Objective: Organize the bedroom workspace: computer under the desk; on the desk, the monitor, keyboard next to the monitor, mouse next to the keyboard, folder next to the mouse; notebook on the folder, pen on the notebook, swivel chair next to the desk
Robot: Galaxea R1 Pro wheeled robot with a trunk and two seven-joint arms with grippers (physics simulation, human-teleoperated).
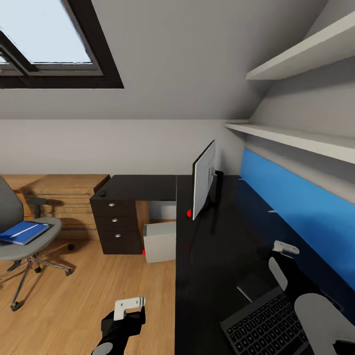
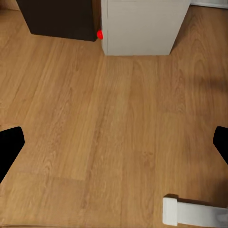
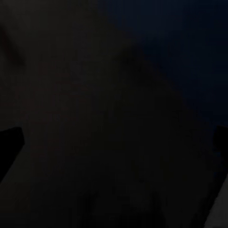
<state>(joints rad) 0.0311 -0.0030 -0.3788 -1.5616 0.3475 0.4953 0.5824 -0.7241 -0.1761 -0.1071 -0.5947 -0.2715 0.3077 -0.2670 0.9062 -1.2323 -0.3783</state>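
The black-topped desk (image 1: pixel 207 256) runs along the right wall and turns left. On it the monitor (image 1: pixel 203 185) stands edge-on, and the keyboard (image 1: pixel 266 325) lies at the near end. A dark flat rectangle (image 1: pixel 252 287) beyond the keyboard may be the notebook. Small white clips sit by the blue panel. The mouse (image 1: pixel 102 193) rests on the left wing above the drawers. The computer (image 1: pixel 160 241) (image 2: pixel 140 26) stands under the desk. The blue folder (image 1: pixel 22 231) lies on the swivel chair (image 1: pixel 29 241). My left gripper (image 1: pixel 129 315) (image 2: pixel 114 142) hangs open over the floor. My right gripper (image 1: pixel 277 261) (image 3: pixel 114 142) is open above the desk top.
The dark drawer unit (image 1: pixel 118 224) stands left of the computer, with a light wooden dresser (image 1: pixel 59 197) behind the chair. White shelves (image 1: pixel 296 138) and a blue wall panel (image 1: pixel 305 202) line the right wall. Wood floor (image 1: pixel 98 286) lies between chair and desk.
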